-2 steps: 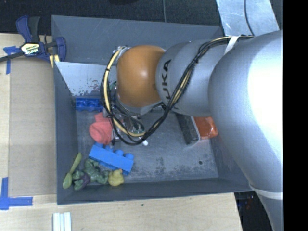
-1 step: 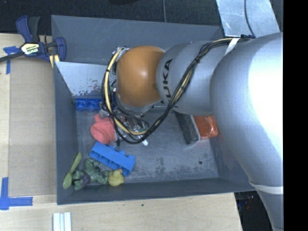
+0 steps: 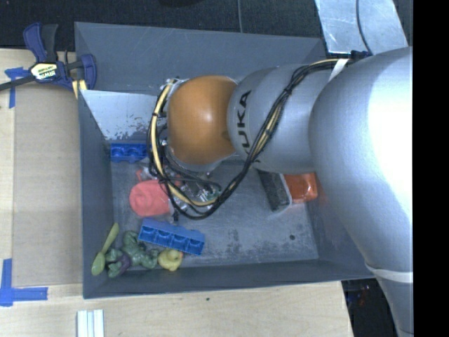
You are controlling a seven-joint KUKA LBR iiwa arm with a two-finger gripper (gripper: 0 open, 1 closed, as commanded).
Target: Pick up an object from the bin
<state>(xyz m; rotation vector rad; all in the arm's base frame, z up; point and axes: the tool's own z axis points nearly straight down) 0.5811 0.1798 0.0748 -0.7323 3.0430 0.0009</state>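
Note:
My gripper [image 3: 191, 187] hangs low over the left middle of the bin, mostly hidden under the arm's orange cover and cables. Just to its left, touching or nearly touching it, lies a pink rounded lump [image 3: 147, 199]. Below the gripper, a long blue studded brick [image 3: 172, 239] lies flat on the bin floor. A small blue brick [image 3: 128, 152] rests up and to the left of it, near the bin's left wall.
A small heap of green, yellow and purple toy pieces [image 3: 133, 257] sits in the front left corner. An orange block with a dark grey part [image 3: 289, 188] lies to the right, partly under the arm. The arm covers the bin's upper right.

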